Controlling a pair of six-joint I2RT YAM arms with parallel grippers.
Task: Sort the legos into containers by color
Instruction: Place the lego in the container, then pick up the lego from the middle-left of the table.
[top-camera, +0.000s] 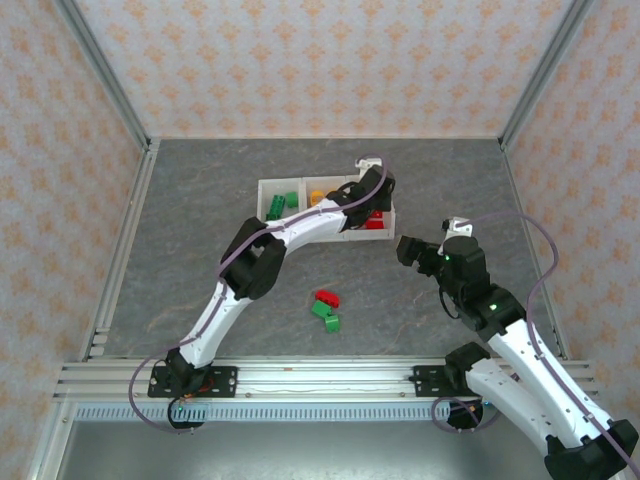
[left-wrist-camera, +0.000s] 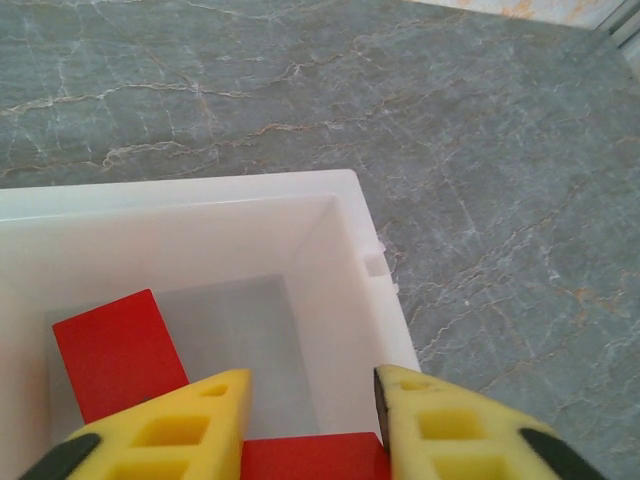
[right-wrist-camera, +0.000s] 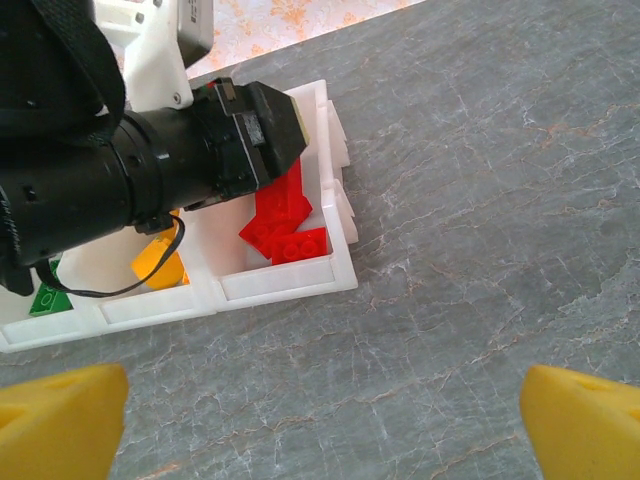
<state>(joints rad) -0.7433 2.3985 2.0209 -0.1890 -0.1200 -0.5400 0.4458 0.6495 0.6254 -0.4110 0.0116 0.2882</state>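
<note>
Currently the bins (top-camera: 300, 181) hold green, orange and red bricks left to right; a red brick (top-camera: 326, 298) and green bricks (top-camera: 322, 311) lie loose on the counter (top-camera: 200, 200); the left end effector (left-wrist-camera: 312, 420) is opening to release a red brick over the red bin (left-wrist-camera: 340, 250), which suits that colour; the right end effector (right-wrist-camera: 320, 410) stands wide and empty, probably kept clear.

The top camera looks down from behind the arm bases over the whole counter (top-camera: 200, 220). The left wrist camera peers closely into the containers (left-wrist-camera: 200, 195) just below the left pincer (left-wrist-camera: 312, 385); the right wrist camera shares them, well ahead of the right pincer (right-wrist-camera: 320, 400).
</note>
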